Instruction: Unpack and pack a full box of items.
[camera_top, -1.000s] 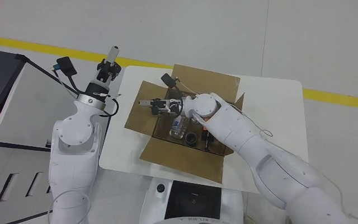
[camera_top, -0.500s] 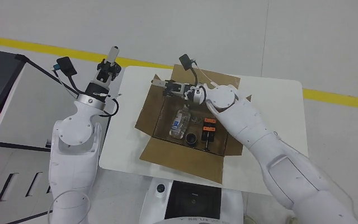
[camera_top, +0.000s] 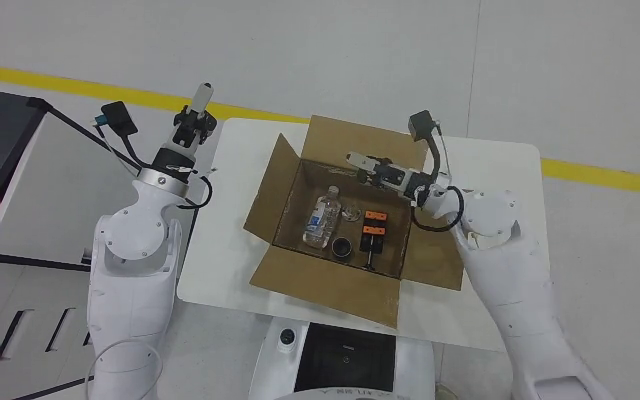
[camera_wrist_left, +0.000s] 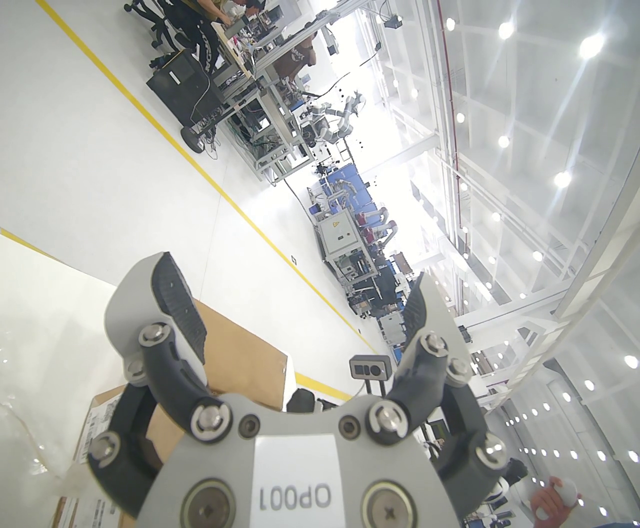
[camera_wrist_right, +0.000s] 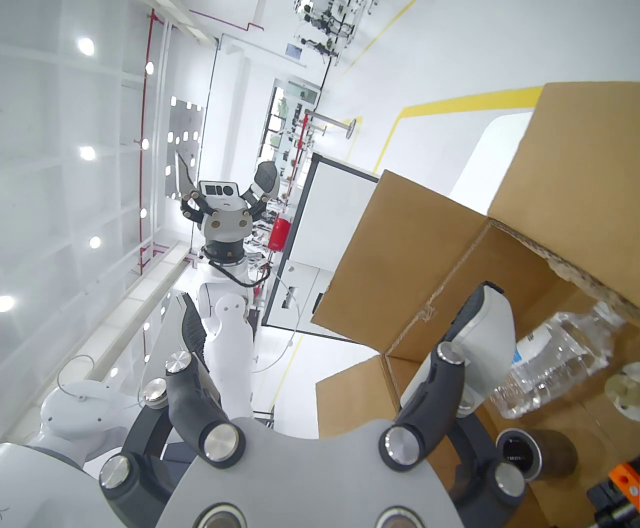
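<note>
1. Sitting on the white surface (camera_top: 500, 170), the brown box (camera_top: 365, 138) is open, flaps spread out
2. Inside it lie a clear water bottle (camera_top: 320, 218), a dark round can (camera_top: 342, 247) just beside it and two orange and black blocks (camera_top: 374, 225)
3. The right gripper (camera_top: 352, 160) hangs over the far side of the box, its fingers (camera_wrist_right: 492, 325) spread apart and holding nothing
4. The left gripper (camera_top: 203, 98) is up past the far left corner of the surface, well apart from the box, fingers (camera_wrist_left: 170, 295) spread apart too, holding nothing
</note>
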